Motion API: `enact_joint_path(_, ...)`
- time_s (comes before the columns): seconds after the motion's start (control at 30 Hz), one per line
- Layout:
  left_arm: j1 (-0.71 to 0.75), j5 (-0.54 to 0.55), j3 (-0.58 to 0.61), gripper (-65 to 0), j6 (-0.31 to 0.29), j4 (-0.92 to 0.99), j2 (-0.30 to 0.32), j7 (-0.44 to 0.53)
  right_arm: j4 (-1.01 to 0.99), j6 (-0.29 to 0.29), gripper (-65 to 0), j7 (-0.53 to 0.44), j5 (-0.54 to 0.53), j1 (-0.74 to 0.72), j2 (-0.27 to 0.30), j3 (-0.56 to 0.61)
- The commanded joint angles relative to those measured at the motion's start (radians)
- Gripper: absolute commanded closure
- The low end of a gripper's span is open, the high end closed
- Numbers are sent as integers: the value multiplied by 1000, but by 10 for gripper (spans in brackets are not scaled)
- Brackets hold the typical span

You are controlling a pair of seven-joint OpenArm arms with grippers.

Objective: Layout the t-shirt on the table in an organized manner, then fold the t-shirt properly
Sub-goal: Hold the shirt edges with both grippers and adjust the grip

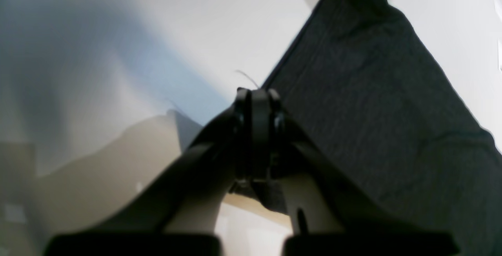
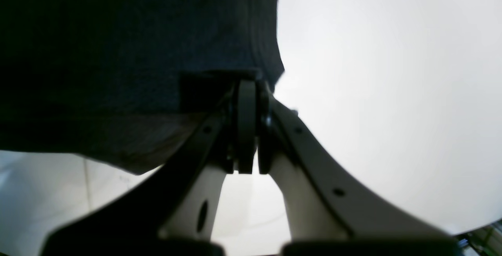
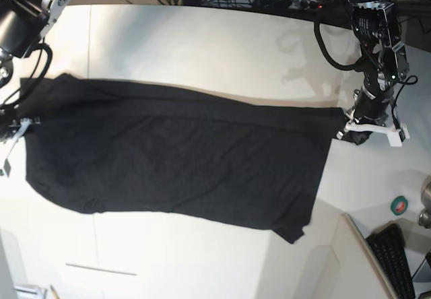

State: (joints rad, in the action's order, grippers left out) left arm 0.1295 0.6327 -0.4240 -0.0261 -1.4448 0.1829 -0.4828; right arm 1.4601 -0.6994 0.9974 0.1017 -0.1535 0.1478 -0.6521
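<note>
L wrist cam: left gripper right up against the lens, jaws pressed together, pinching black cloth at the edge of the t-shirt. Cloth runs up and to the right from the tips, stretched fairly flat, pale table behind.

R wrist cam: right gripper likewise pressed together on a shirt edge; fabric fills upper left of view, bare table to the right.

Base cam: t-shirt spread across the table, long axis running side to side, from the right gripper at view-left to the left gripper at view-right. Each arm has one end; shirt lies between them, pulled fairly taut. Near edge sags unevenly, a flap hanging toward the camera at lower right. Can't tell collar from hem.

Judgement: folding phase, far edge being folded over toward the camera. Next move turns on that side-to-side axis: both arms need to work together, setting the ends down flat.
</note>
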Motion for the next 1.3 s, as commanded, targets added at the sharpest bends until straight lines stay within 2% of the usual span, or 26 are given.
enact_joint_path(0.0,-20,5,1,0,-5,-9,11,23,3,1,0,-10,-3,-34,17,-1)
enact_joint_path(0.17,-78,5,55,0,-4,51,13,23,-128,1,0,-65,8,-110,20,-1)
enact_joint_path(0.23,-100,5,70,0,-1,85,11,29,-181,1,0,-105,72,-140,26,-1)
enact_joint_path(0.3,-126,5,83,0,33,114,11,31,-244,1,0,-153,138,-173,25,-2)
enact_joint_path(0.4,-155,5,93,0,42,146,11,31,-322,1,0,-197,152,-206,31,-10)
enact_joint_path(0.63,-186,5,90,0,42,197,13,32,-368,1,0,-214,152,-226,31,-11)
enact_joint_path(1.1,-189,8,81,0,42,178,14,32,-332,1,0,-217,152,-240,31,-11)
enact_joint_path(1.27,-236,6,81,0,42,235,11,32,-367,1,0,-222,152,-263,31,-10)
